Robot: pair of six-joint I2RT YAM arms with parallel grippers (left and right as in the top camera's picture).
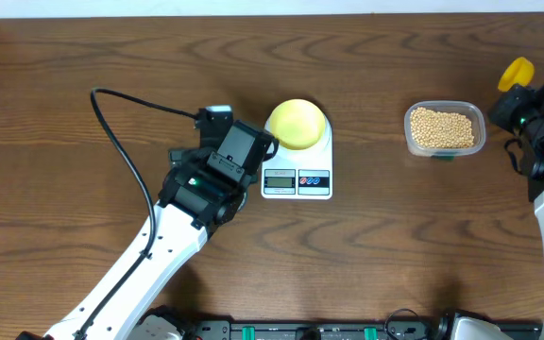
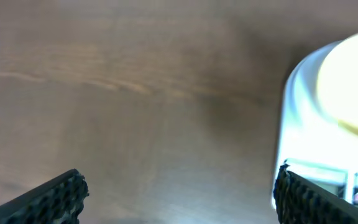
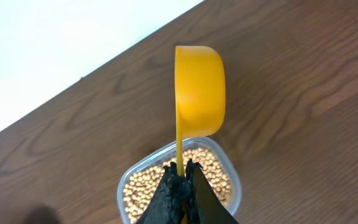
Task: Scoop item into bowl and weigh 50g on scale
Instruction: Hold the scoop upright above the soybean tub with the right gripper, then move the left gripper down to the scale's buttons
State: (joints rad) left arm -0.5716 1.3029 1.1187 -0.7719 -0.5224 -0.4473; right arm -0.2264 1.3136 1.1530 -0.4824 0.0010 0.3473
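the right gripper (image 3: 182, 171) is closed on the thin handle of a bright yellow scoop (image 3: 201, 90) – its black fingers (image 3: 166, 193) pinch the handle's lower end. the scoop stands upright with its cup on edge, seen from the side (whether anything sits in it cannot be told). below and behind the fingers lies a clear tub (image 3: 123, 186) filled with tan beans (image 3: 143, 183) – it rests on the dark wooden table (image 3: 291, 124). a pale surface (image 3: 42, 37) lies beyond the table's edge.
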